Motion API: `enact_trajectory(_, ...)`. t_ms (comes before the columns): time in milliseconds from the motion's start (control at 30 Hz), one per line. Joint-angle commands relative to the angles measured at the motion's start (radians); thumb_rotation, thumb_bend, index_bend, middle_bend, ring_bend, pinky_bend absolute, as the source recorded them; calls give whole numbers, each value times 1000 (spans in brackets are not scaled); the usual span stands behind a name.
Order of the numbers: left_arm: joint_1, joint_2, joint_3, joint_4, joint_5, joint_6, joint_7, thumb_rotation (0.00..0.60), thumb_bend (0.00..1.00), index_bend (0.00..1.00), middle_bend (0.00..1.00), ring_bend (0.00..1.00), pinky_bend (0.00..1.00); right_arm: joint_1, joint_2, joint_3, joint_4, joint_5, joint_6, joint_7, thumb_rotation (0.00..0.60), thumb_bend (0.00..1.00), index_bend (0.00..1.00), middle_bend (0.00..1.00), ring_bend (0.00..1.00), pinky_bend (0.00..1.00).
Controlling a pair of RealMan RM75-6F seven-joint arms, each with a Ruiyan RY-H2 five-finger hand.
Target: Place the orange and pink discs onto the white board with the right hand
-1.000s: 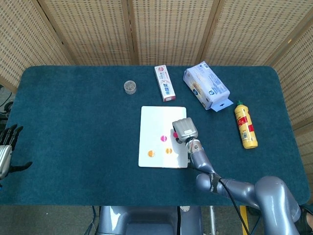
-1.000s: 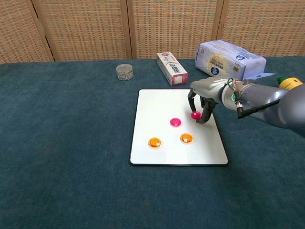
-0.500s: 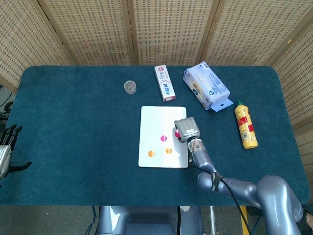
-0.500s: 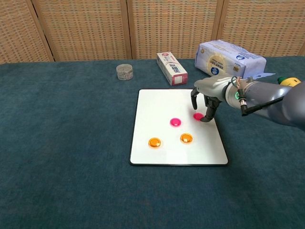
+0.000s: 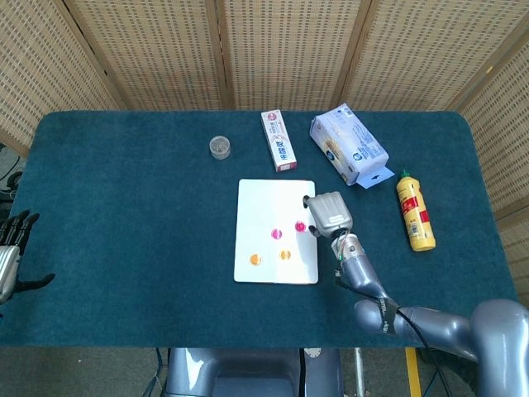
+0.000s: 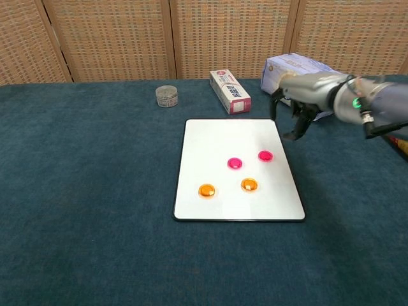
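The white board [image 6: 217,191] [image 5: 258,203] lies mid-table. On it sit two pink discs [image 6: 266,155] [image 6: 234,163] and two orange discs [image 6: 249,185] [image 6: 206,190]; the head view shows the pink discs [image 5: 300,226] [image 5: 278,234] and the orange discs [image 5: 285,255] [image 5: 255,260]. My right hand [image 6: 299,105] [image 5: 328,212] hovers above the board's far right edge, fingers pointing down and apart, holding nothing. My left hand [image 5: 10,248] hovers at the table's left edge, fingers spread and empty.
Behind the board lie a toothpaste box [image 6: 230,92], a small clear jar [image 6: 166,96] and a tissue pack [image 6: 287,69]. A yellow bottle [image 5: 414,210] lies at the right.
My right hand has let go of the pink disc on the board's right side, lifted and drawn back to the right. The disc stays on the board.
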Motion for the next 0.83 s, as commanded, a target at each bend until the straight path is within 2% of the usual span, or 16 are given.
enact_trajectory(33,4,3,5,-2,11,7,-8,600,0,0,0,0,0,-155,168,-36,-149,-209,127,218,600,337,354,890,937,1000)
enact_trajectory(100,6,4,7,-2,18,12,-11,600,0,0,0,0,0,-201,207,-51,-164,-271,162,294,600,337,354,811,863,1000)
enact_trajectory(133,8,5,8,-4,24,18,-14,600,0,0,0,0,0,-235,233,-63,-167,-316,194,347,600,329,354,746,795,998)
enact_trajectory(200,12,7,11,-6,34,27,-17,600,0,0,0,0,0,-292,266,-85,-161,-389,256,431,600,315,354,628,651,923)
enact_trajectory(300,18,8,15,-8,50,44,-22,600,0,0,0,0,0,-378,304,-119,-136,-474,348,546,600,238,327,336,278,552)
enact_trajectory(367,28,9,22,-12,76,70,-22,600,0,0,0,0,0,-473,341,-156,-111,-510,444,620,600,169,272,176,103,359)
enact_trajectory(433,35,8,24,-11,88,89,-24,600,0,0,0,0,0,-515,350,-171,-89,-539,488,653,600,88,207,57,14,237)
enact_trajectory(500,43,6,27,-10,104,110,-25,600,0,0,0,0,0,-556,354,-179,-69,-556,533,670,600,22,145,5,0,166)
enact_trajectory(600,57,4,30,-6,128,147,-29,600,0,0,0,0,0,-624,356,-190,-64,-598,616,704,600,0,66,0,0,95)
enact_trajectory(667,67,5,32,-6,140,169,-34,600,0,0,0,0,0,-659,364,-206,-74,-646,666,714,600,0,43,0,0,72)
enact_trajectory(833,81,4,35,-6,157,198,-37,600,0,0,0,0,0,-698,373,-210,-97,-709,711,716,600,0,29,0,0,49)
